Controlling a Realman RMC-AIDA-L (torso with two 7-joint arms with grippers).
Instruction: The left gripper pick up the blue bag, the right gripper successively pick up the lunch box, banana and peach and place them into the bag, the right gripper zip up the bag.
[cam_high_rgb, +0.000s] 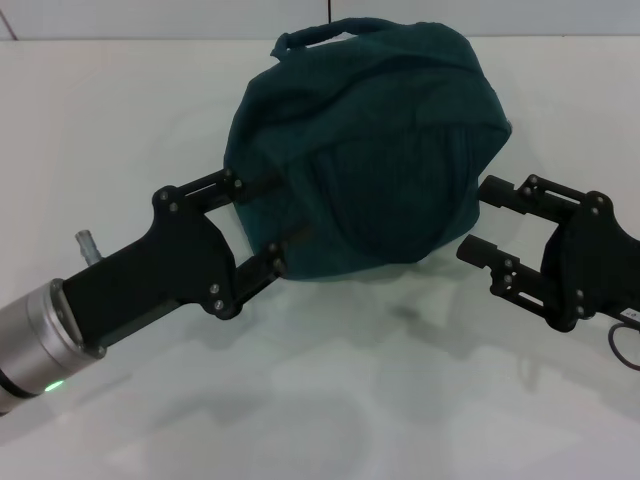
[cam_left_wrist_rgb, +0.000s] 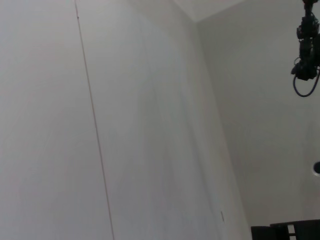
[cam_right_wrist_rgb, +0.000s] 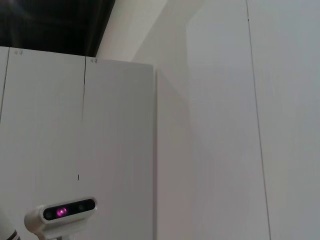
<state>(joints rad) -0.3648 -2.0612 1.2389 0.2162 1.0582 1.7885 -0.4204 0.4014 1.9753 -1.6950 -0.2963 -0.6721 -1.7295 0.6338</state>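
White counter (cam_high_rgb: 330, 400) running bare under both arms, near edge to far wall

Nearest: left pincer (cam_high_rgb: 253, 228) reaching in from near left, fingers spread, tips touching side of blue bag (cam_high_rgb: 370, 160); real grip cannot tell

Right pincer (cam_high_rgb: 487, 222) hanging just beside bag's other side, fingers spread, holding nothing

Bag sitting bulging mid-counter, mouth looking closed, handle loop poking up at back

Count: one bag, two pincers; lunch box, banana, peach showing nowhere

Judging: packing probably done, task nearing its end; zip hidden

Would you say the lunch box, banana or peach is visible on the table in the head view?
No: only the bulging blue bag shows on the white table, flanked by the left gripper and the right gripper.
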